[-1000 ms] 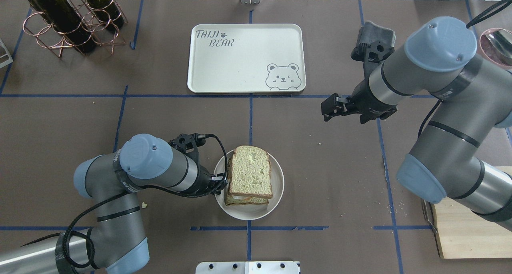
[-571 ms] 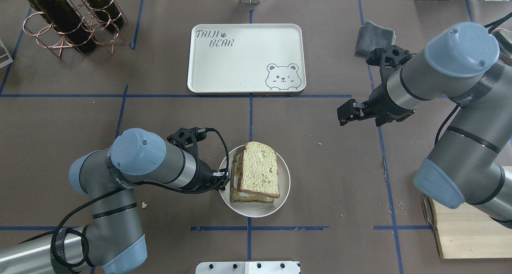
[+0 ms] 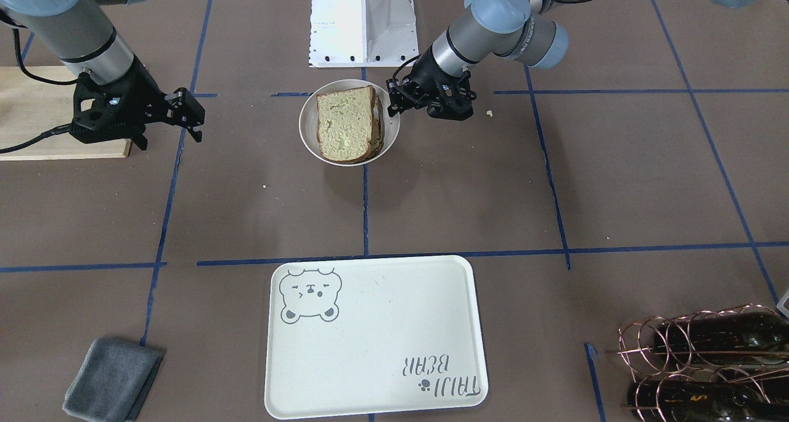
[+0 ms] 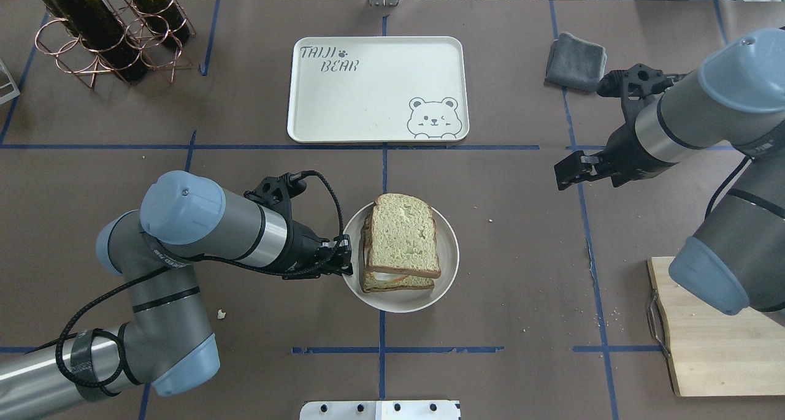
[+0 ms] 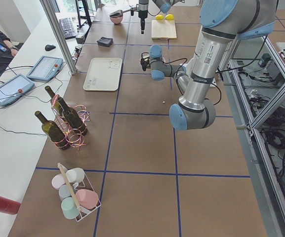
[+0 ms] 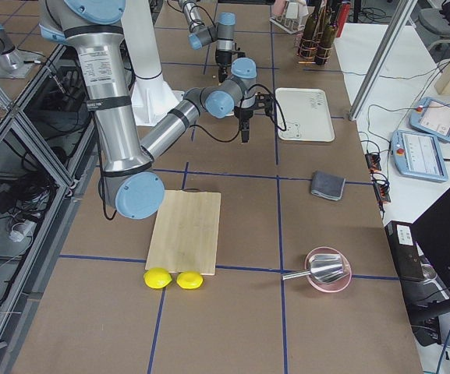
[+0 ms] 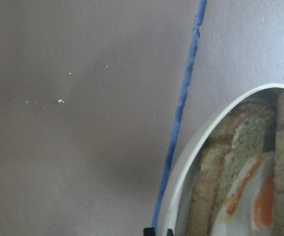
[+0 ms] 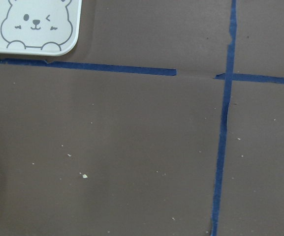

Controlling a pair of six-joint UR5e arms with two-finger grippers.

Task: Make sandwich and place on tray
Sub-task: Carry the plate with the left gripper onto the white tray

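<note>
Plate (image 4: 448, 267) lifted; sandwich (image 4: 402, 236) stacked, egg (image 7: 262, 201) peeking out.

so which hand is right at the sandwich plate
The left hand, gripping the rim of the white plate that holds the sandwich. The right hand hangs well away from it.

arms (image 4: 242, 233): grey-silver tubes | joint caps (image 4: 181, 206): blue-grey | left tool (image 4: 347, 257), right tool (image 4: 559, 175): black | wrist cable (image 4: 336, 208): black

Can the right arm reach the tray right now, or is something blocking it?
Probably yes. The right gripper hangs open over bare table, and nothing stands between it and the tray. The cloth lies off to the side.
</note>
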